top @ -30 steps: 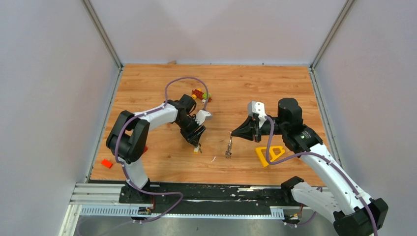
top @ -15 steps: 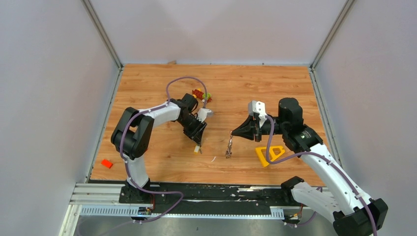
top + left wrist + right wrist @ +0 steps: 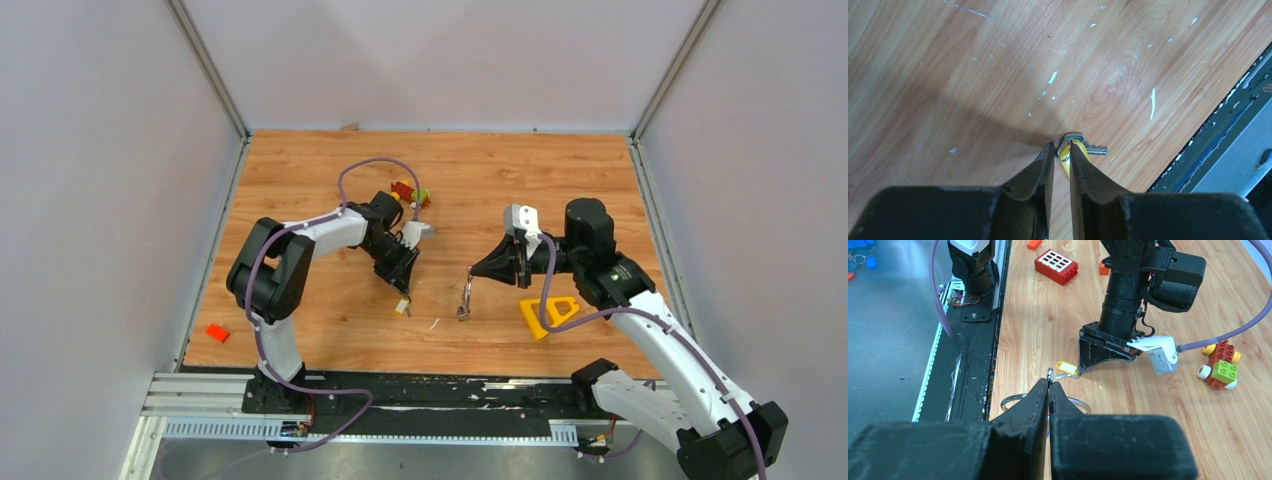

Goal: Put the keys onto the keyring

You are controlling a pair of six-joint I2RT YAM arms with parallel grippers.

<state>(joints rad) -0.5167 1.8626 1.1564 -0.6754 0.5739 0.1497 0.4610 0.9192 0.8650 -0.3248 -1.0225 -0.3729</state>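
Observation:
A silver key with a pale yellow tag [image 3: 1077, 148] lies on the wood near the front edge; it also shows in the top view [image 3: 402, 307] and the right wrist view [image 3: 1066, 367]. My left gripper [image 3: 1062, 146] points down at it, its fingers nearly together with the key's small ring pinched between the tips. My right gripper [image 3: 1049, 382] is shut on the thin silver keyring [image 3: 1013, 399], whose arcs show on both sides of the fingers. In the top view a small bunch of keys [image 3: 465, 300] hangs from the right gripper [image 3: 472, 272] well above the table.
A red-green-yellow toy car [image 3: 410, 193] sits behind the left gripper. A yellow plastic triangle [image 3: 548, 312] lies under the right arm. A small red brick [image 3: 216, 332] is at the front left and a red block [image 3: 1056, 266] near the left base. The black rail [image 3: 420, 390] runs along the front.
The left arm's elbow has shifted slightly right while its gripper stays at the yellow-tagged key. The right arm and its hanging keys have not moved.

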